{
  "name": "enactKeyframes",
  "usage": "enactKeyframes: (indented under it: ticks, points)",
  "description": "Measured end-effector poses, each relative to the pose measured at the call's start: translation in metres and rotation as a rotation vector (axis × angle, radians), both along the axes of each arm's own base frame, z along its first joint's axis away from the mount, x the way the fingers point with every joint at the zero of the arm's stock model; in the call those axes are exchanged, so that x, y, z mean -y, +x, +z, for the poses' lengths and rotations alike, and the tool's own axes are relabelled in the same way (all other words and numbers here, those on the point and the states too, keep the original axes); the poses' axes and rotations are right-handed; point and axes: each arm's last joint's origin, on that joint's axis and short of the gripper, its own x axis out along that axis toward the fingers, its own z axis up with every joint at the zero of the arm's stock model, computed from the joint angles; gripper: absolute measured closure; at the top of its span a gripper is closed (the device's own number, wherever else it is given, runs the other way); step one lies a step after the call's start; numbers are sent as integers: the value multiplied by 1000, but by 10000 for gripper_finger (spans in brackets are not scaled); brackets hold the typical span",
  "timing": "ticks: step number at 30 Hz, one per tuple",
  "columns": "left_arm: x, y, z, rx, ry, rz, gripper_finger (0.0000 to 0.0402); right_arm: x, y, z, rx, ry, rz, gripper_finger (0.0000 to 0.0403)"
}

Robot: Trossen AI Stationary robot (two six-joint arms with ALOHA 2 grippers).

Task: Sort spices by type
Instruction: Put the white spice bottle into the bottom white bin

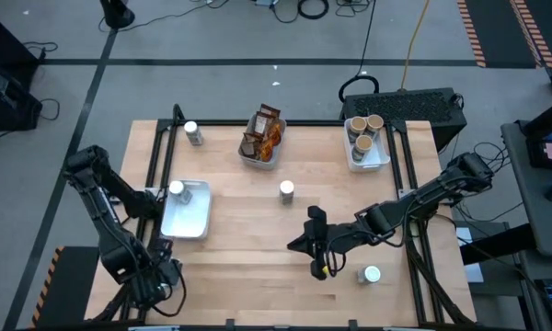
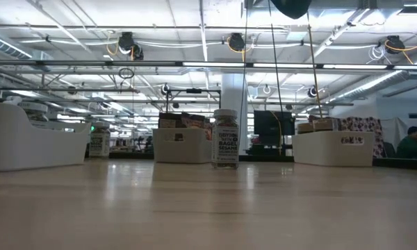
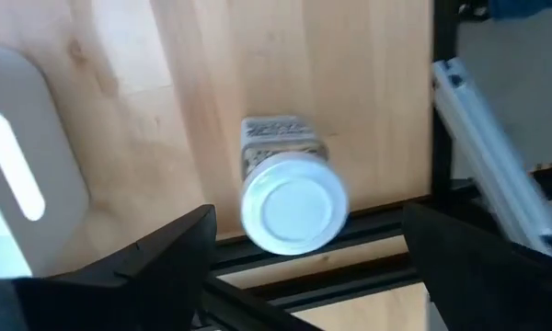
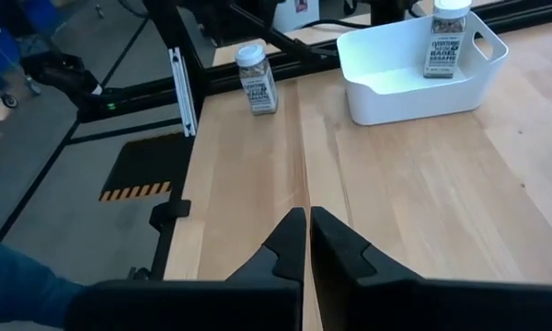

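Wooden desk (image 1: 239,211) w/ three trays. Landmark: the white-capped jar at desk centre (image 1: 286,191), standing upright and alone; in the low view it shows a label w/ "BAGEL SESAME" (image 2: 225,138).

Left of the centre jar: grey tray (image 1: 189,216) w/ one white-capped jar (image 1: 176,190) upright at its far end. Further left and toward the far edge from the centre jar, another white-capped jar (image 1: 193,134) stands on bare desk beside the black rail.

Beyond the centre jar, slightly left: small white tray (image 1: 260,156) holding dark-brown and orange packets (image 1: 265,131), stacked on edge.

Right of the centre jar, far side: white tray (image 1: 370,156) w/ three round tan-topped tubs (image 1: 365,131).

Near and right of the centre jar: one more white-capped jar (image 1: 371,274) near the desk's front edge.

Right hand (image 1: 316,241) is raised over the desk just near-right of the centre jar, fingers (image 4: 336,241) pressed together, holding nothing.

Left hand (image 3: 304,248) is up over a near-left jar, fingers (image 3: 175,248) spread wide apart either side of the white cap, not touching it.
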Motion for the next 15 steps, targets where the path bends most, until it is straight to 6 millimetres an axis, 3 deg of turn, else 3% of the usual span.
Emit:
enactKeyframes:
  ticks: [15]
  points:
    - [2, -10, -29, 35, 31, -12, 52, 1, 1, 1, 17, -2, -20, 403]
